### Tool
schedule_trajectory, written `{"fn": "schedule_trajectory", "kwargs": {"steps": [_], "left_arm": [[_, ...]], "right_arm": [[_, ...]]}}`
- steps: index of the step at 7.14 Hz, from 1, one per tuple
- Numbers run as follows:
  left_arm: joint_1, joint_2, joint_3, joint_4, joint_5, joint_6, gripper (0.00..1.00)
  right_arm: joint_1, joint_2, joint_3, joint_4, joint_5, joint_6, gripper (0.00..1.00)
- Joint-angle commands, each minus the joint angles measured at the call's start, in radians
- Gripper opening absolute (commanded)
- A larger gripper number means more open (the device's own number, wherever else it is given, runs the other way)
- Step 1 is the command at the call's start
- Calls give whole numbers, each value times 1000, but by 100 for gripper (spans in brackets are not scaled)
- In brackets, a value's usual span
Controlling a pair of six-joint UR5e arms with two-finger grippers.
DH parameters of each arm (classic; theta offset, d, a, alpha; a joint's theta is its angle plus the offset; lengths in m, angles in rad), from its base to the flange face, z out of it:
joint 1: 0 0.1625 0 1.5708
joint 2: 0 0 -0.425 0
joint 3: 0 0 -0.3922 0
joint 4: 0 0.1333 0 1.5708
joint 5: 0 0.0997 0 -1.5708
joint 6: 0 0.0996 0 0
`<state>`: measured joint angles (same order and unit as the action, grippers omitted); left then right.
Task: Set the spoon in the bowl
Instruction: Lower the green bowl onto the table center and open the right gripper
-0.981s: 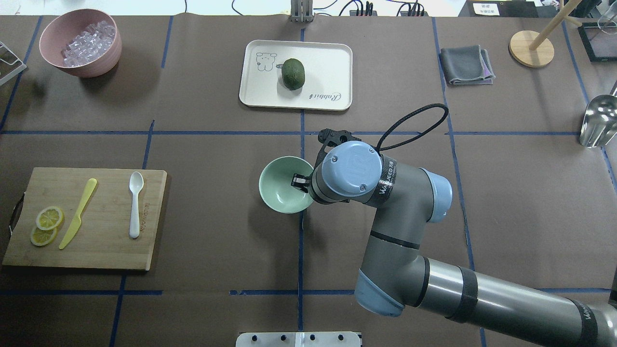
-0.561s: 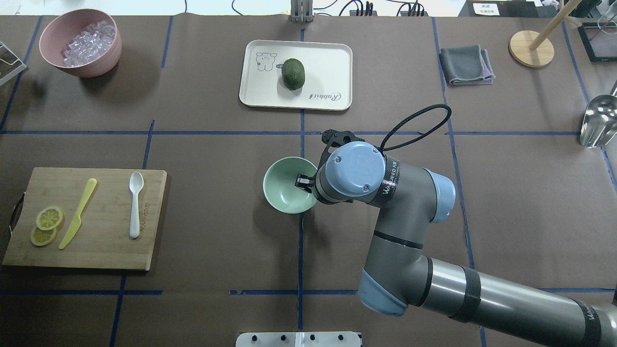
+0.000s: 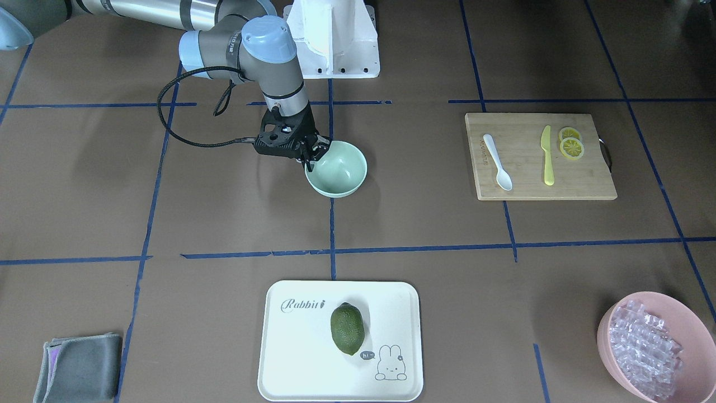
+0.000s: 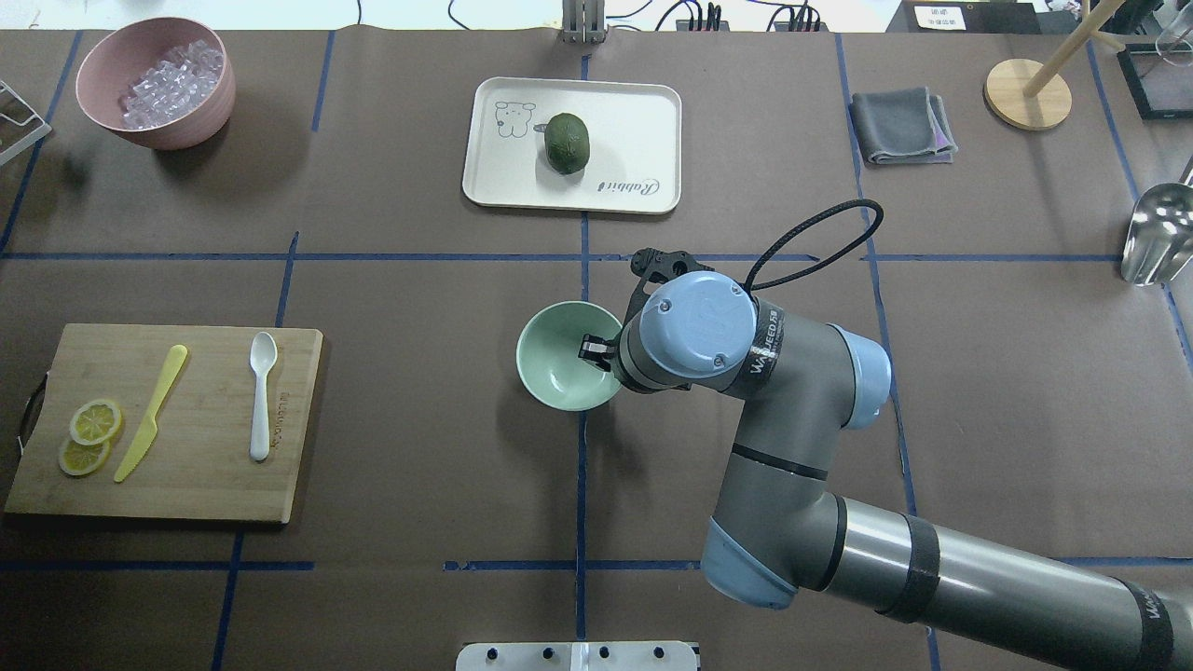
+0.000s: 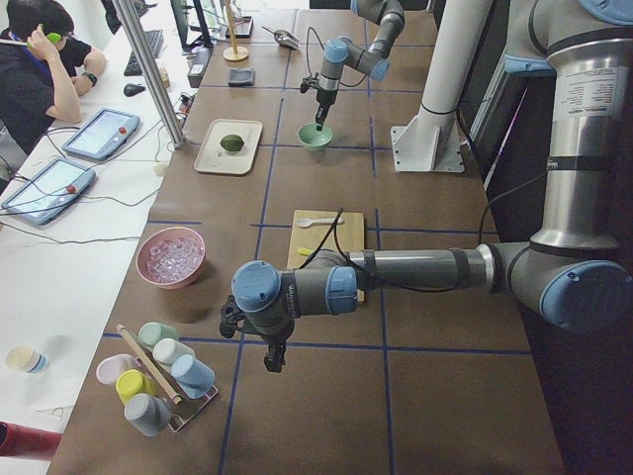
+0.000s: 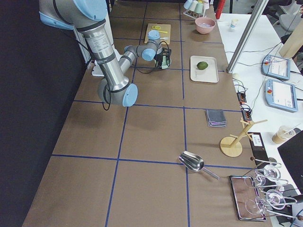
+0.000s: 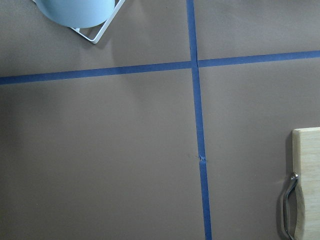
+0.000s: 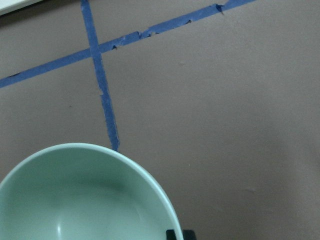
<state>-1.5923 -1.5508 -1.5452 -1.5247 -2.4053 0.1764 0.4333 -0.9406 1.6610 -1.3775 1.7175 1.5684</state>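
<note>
The white spoon (image 4: 261, 396) lies on the wooden cutting board (image 4: 186, 466) at the left, scoop away from me; it also shows in the front view (image 3: 497, 162). The mint-green bowl (image 4: 559, 368) sits near the table's middle and is empty inside (image 3: 338, 168). My right gripper (image 4: 596, 354) is shut on the bowl's right rim, one finger inside and one outside (image 3: 311, 158). The right wrist view shows the bowl's rim (image 8: 85, 200) close below. My left gripper (image 5: 275, 361) shows only in the exterior left view, hanging over the table left of the board; I cannot tell its state.
A yellow knife (image 4: 149, 415) and lemon slices (image 4: 93, 424) share the board. A pink bowl (image 4: 158, 140) of ice stands at the far left. A white tray (image 4: 634, 121) holds an avocado (image 4: 567, 143). A grey cloth (image 4: 899, 126) and a metal scoop (image 4: 1156, 242) lie at the right.
My right gripper has moved a little to the right and the mint-green bowl has slid right with it. The spoon has not moved.
</note>
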Motion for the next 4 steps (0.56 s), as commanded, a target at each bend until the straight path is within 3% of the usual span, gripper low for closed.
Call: {"fn": "schedule_trajectory", "kwargs": {"steps": [1,4], "left_arm": [[2,0,0,0,0,0,100],[2,-2,-16,-3,0,1,100]], "right_arm": [[-1,-1,9,0,-1,8,100],[13,-1,43,-8,8,7,100]]}}
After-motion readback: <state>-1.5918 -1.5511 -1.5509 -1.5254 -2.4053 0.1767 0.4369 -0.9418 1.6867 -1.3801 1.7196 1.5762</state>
